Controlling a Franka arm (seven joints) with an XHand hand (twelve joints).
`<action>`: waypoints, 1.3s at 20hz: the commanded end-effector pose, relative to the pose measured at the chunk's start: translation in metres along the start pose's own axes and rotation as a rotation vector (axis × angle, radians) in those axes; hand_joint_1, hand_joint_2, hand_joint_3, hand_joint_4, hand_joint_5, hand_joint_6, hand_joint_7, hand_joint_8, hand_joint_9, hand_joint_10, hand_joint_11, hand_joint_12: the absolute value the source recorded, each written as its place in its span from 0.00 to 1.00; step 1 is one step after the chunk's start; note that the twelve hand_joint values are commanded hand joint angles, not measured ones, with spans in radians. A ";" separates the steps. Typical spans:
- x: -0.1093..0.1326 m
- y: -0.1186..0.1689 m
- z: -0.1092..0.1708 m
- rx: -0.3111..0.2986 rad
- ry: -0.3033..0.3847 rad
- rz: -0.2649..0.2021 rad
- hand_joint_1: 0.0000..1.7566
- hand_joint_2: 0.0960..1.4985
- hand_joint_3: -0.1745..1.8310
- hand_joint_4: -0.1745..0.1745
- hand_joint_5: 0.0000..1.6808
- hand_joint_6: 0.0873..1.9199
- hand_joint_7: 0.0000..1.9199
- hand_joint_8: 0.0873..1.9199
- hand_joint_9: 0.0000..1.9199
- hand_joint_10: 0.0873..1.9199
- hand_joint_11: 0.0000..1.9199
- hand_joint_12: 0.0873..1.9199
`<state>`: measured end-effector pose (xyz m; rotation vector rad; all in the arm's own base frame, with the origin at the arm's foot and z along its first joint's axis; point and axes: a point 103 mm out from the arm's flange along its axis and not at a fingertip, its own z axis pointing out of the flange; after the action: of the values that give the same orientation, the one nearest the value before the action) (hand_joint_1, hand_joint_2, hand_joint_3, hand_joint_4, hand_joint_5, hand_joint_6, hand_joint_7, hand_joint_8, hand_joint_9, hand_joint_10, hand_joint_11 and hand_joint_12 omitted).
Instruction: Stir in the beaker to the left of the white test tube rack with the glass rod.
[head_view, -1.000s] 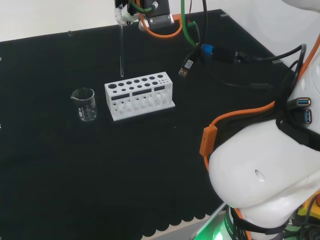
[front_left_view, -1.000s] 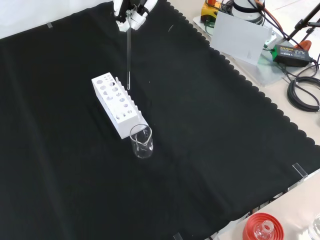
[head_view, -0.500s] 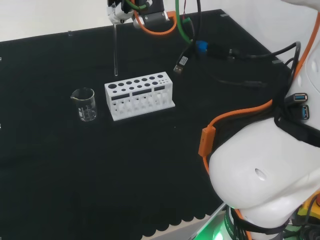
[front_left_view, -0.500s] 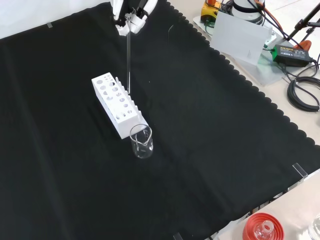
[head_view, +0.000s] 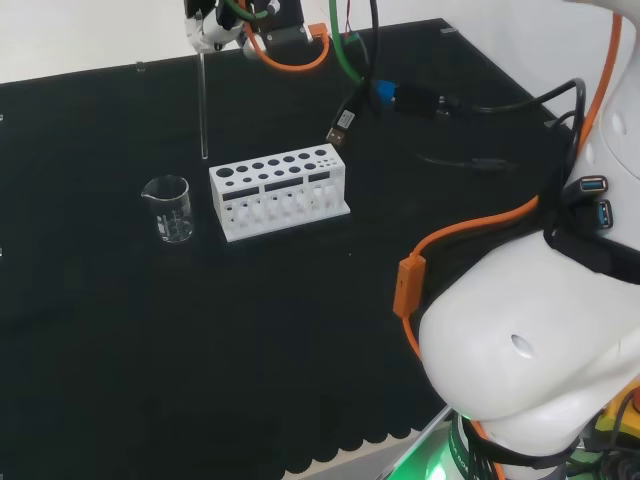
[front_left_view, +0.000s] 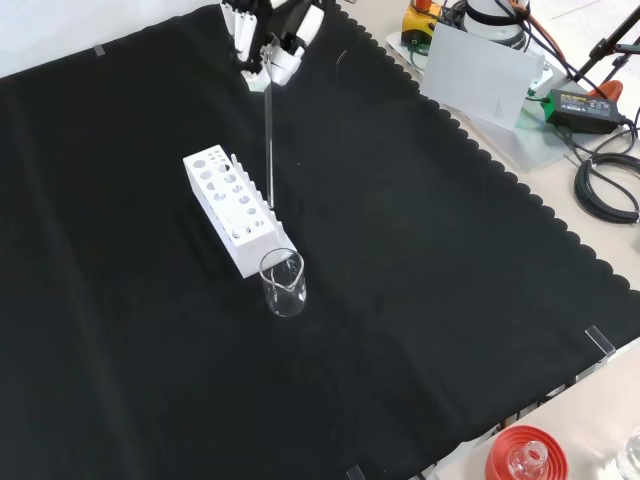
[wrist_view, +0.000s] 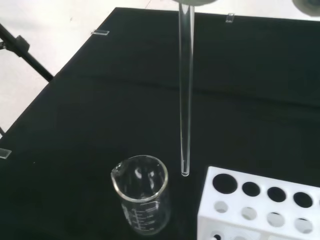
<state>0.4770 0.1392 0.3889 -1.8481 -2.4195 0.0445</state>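
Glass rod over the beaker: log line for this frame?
robot hand: shut on clear glass rod | rod: upright, tip above cloth, between clear glass beaker and white test tube rack | beaker: not entered

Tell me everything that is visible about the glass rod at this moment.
The glass rod is a thin, straight, clear stick with a rounded lower end. It hangs about upright, pinched at its top by the hand. Its lower end is in the air, touching nothing, above the cloth near the end of the white rack, not yet inside the beaker.
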 end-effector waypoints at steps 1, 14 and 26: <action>0.020 0.007 0.006 0.013 0.014 -0.010 0.74 0.72 0.02 0.00 0.62 0.32 0.65 0.40 0.93 0.16 0.82 0.31; 0.044 0.029 0.018 0.040 0.025 -0.020 0.74 0.72 0.02 0.00 0.62 0.32 0.66 0.40 0.93 0.16 0.82 0.31; 0.043 0.038 0.025 0.053 0.023 -0.010 0.74 0.72 0.02 0.00 0.62 0.32 0.66 0.40 0.93 0.16 0.82 0.30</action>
<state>0.4965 0.1900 0.3685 -1.7999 -2.3956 0.0715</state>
